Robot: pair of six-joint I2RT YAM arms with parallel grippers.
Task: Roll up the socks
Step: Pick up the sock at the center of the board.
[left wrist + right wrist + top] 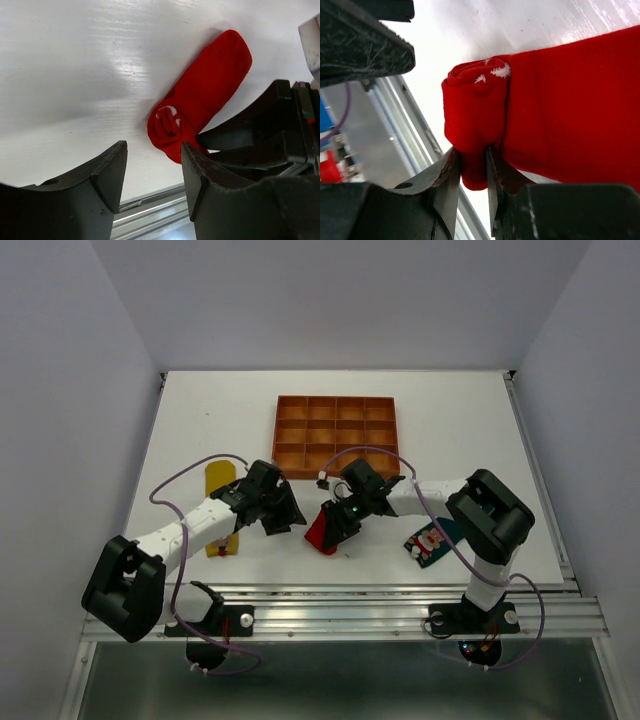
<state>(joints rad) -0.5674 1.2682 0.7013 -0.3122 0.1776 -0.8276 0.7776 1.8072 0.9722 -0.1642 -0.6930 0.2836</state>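
Tray (335, 399), yellow sock (220, 478): overhead view only.

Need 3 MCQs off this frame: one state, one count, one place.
1. The right hand is:
A) open and empty
B) shut on the rolled end of the red sock
C) shut on nothing

2. Socks on the table:
A) one
B) two
C) three

3. The dark teal sock lies:
A) at the far edge
B) at the near edge, on the right
C) at the near edge, on the left

Answers:
1 B: the right wrist view shows the fingers pinching the roll.
2 C: red, teal and the yellow sock all show from above.
3 B: the top view shows it flat at the near right.
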